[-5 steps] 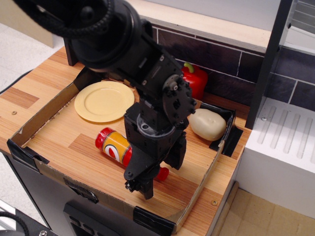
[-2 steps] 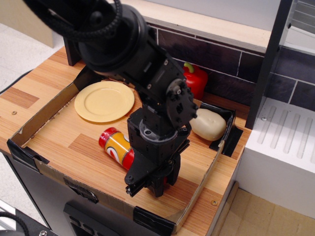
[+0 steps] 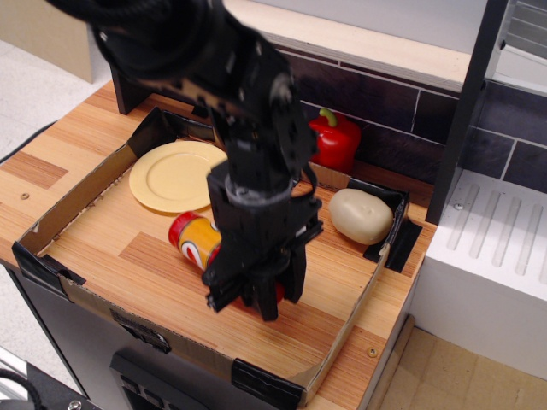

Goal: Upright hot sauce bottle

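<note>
**Bottle on its side, arm over its neck end**

Nearest us we see the cardboard wall of the tray (image 3: 179, 335), which sits on the wooden counter (image 3: 51, 149). Just behind it the gripper (image 3: 253, 303) points down at the tray floor, covering the neck end of the hot sauce bottle (image 3: 195, 239). The jaws are pinching the neck, though the black fingers blur together there. The bottle lies tilted on its side near the tray's middle, its base toward the left and its yellow label with the oval emblem facing up. Farther back we find the yellow plate (image 3: 175, 175) at left and the pale potato (image 3: 361, 215) at right. The red bell pepper (image 3: 335, 141) stands against the dark tiled wall (image 3: 402, 111).
</note>
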`<state>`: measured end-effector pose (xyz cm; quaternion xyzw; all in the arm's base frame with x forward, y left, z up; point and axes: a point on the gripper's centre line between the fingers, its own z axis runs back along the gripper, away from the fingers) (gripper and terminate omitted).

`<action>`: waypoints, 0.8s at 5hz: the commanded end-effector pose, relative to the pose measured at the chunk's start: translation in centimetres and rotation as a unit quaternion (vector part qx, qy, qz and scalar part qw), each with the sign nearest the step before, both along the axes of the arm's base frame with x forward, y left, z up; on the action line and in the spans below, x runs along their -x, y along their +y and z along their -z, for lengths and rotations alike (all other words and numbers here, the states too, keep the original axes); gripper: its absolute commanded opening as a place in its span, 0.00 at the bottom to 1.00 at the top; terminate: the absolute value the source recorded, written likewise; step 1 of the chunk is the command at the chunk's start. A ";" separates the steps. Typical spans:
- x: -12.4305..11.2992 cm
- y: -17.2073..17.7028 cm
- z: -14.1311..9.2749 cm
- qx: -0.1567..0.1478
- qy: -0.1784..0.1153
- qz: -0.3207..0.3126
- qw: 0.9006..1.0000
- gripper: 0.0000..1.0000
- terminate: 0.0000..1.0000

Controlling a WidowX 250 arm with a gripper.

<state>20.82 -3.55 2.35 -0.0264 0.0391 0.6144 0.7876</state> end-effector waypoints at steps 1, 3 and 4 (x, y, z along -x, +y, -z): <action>0.2 0.3 -4.1 0.142 0.046 -0.005 0.989 0.00 0.00; 0.4 -0.2 -5.4 0.270 0.045 0.035 0.961 0.00 0.00; 0.2 -0.5 -5.7 0.338 0.065 0.050 0.938 0.00 0.00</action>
